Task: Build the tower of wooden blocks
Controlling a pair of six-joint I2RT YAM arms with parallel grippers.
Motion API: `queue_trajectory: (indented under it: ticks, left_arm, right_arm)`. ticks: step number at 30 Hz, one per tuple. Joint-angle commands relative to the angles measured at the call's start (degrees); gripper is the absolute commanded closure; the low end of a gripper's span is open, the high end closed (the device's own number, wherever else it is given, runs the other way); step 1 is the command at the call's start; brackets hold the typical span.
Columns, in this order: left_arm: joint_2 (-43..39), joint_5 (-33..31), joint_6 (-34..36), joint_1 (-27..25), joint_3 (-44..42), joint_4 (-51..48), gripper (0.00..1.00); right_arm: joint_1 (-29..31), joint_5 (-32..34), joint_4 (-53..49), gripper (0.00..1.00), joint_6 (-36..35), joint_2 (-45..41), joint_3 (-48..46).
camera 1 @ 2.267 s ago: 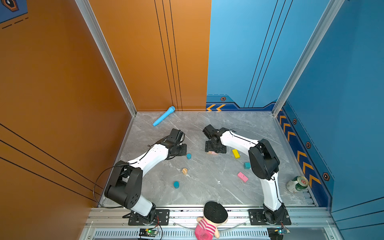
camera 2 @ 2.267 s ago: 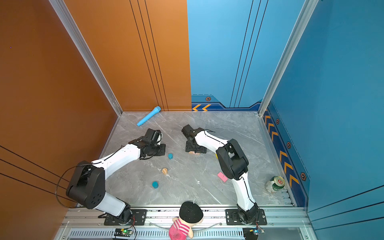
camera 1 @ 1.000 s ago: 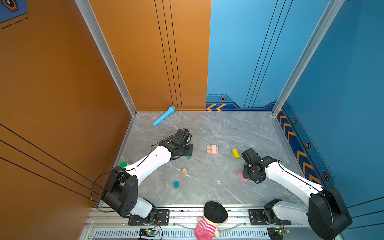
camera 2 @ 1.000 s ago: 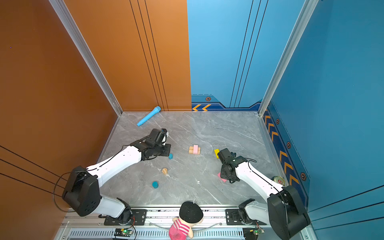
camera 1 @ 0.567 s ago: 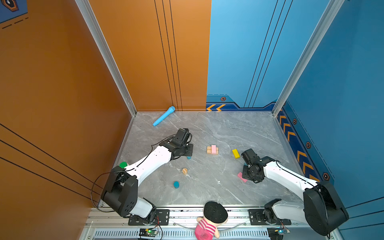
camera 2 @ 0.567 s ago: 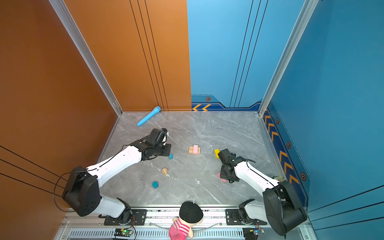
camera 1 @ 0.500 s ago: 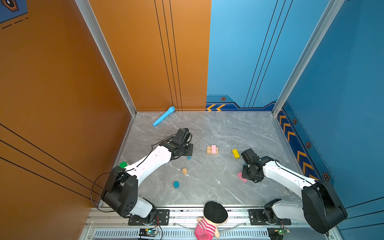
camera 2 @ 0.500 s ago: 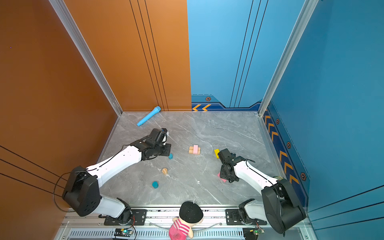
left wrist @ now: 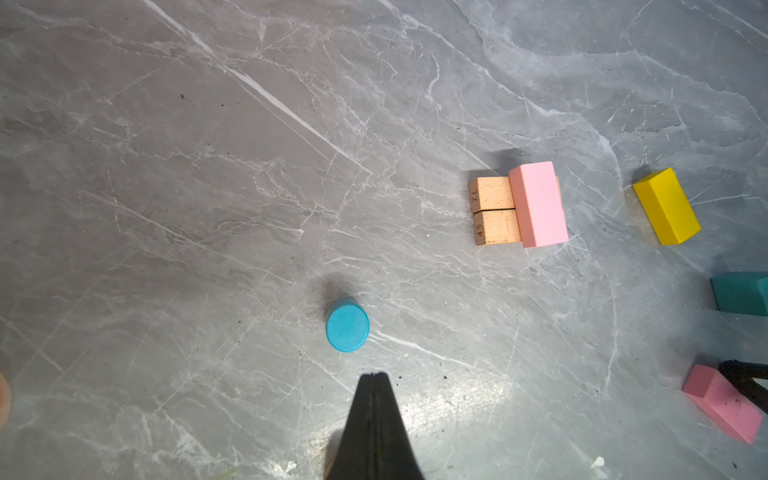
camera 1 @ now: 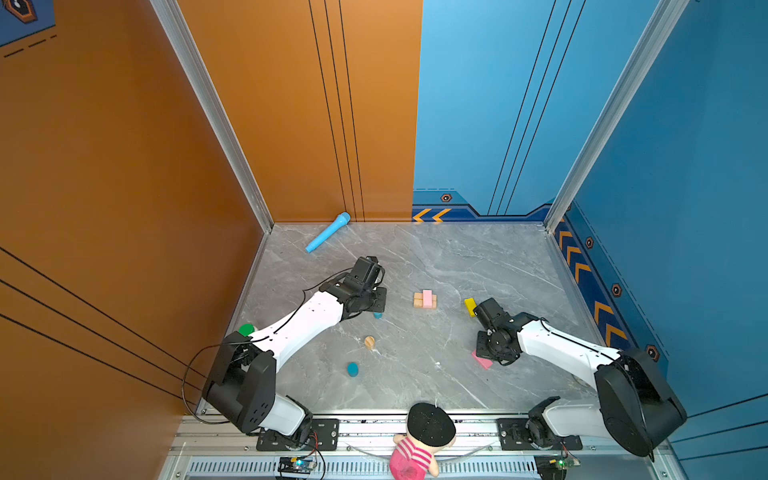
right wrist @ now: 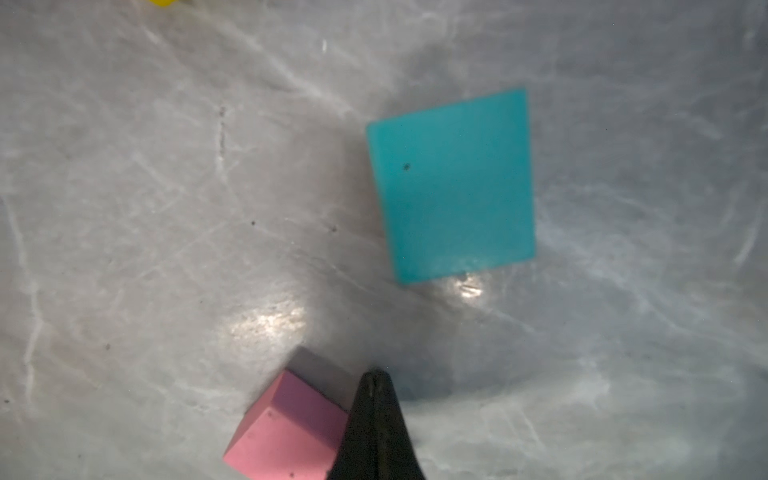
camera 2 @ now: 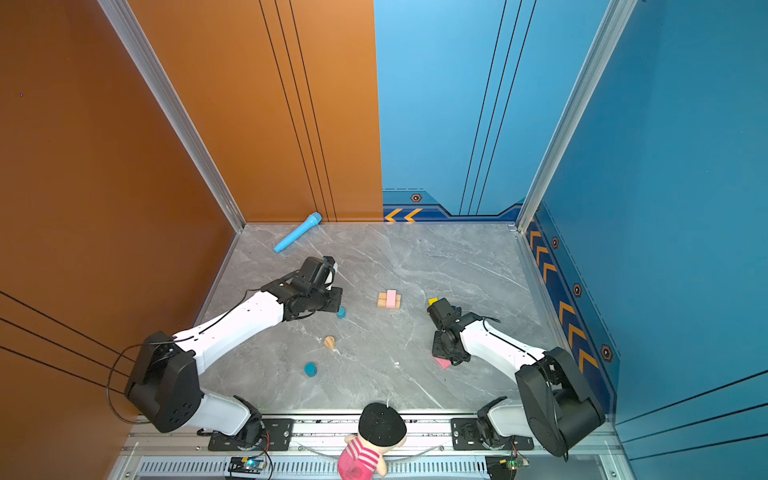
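Nearest, the right gripper is closed and empty, its tips just beside the loose pink bar, with the teal cube close by. Dropping with the jaws together would likely shove the bar rather than grasp it. Farther left, the left gripper, likewise closed on nothing, hangs just short of an upright blue cylinder; a nudge could topple it and send it rolling. Beyond, mid-table, the tower is only a pink bar across two tan ones. No container holds blocks; a green cap shows at the left, its bottle hidden.
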Motion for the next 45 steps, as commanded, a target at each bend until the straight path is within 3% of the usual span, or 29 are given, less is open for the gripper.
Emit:
queue_trajectory:
  ticks: [1, 11, 12, 16, 19, 27, 38, 45]
  left_arm:
    - [0.5, -0.93, 0.91, -0.33, 1.65, -1.84, 1.0]
    - [-0.11, -0.84, 1.13, -0.29, 1.21, -1.84, 1.0]
    - [-0.19, -0.84, 1.21, -0.35, 1.08, -1.79, 1.0]
    - [-0.8, -1.01, 1.22, -0.07, 0.77, -1.84, 1.0]
    - [-1.15, -1.1, 1.08, 0.14, 0.51, -1.84, 1.0]
    - [-0.82, -0.83, 0.91, 0.07, 0.59, -1.84, 1.0]
    - [0.14, -0.58, 0.91, -0.02, 1.19, -1.76, 1.0]
    - [1.06, -0.49, 1.0, -0.27, 1.74, -1.74, 1.0]
  right_arm:
    - [1.82, -0.99, -0.89, 1.0, 2.51, 0.71, 0.8]
    - [7.2, -0.98, -0.8, 0.96, 5.96, 1.39, 1.78]
    - [7.49, -0.77, -1.18, 0.91, 5.99, 1.47, 2.26]
    - [7.8, 0.29, -2.89, 0.56, 5.87, -0.05, 3.44]
    - [7.81, 0.32, -3.19, 0.43, 5.79, -1.67, 3.36]
    - [8.39, -2.37, -3.25, 0.32, 5.01, -2.84, 1.76]
    - [9.96, -3.61, -4.45, 0.32, 8.07, -10.0, -2.65]
    - [11.4, -4.97, -4.47, 0.17, 11.07, -14.57, -6.44]
